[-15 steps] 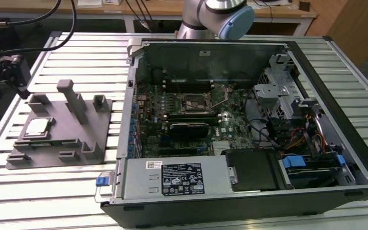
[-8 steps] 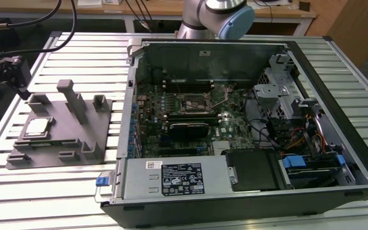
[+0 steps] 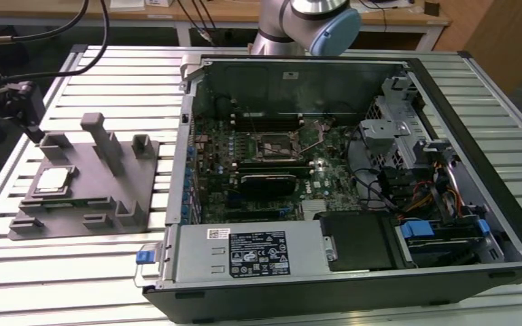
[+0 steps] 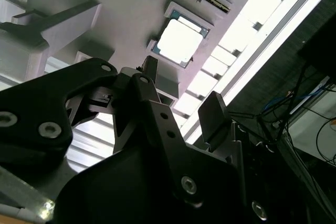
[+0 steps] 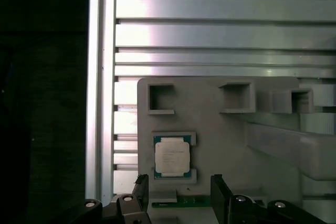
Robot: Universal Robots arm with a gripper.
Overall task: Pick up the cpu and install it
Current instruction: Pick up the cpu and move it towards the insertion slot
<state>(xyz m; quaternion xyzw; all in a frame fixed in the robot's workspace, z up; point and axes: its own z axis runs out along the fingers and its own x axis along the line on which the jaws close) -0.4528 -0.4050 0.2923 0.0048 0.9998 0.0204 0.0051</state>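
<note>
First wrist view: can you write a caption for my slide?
Open gripper hovers near the cpu lying in a grey tray on the slatted table.

Exterior view overlooks table (image 3: 107,75); both wrist views, seemingly close, share the tray (image 5: 220,140).

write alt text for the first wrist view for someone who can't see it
The cpu lies flat in a recess of the grey tray, with the open gripper close by, its two fingers apart and holding nothing. The tray, with raised posts, rests on a slatted metal table.
</note>
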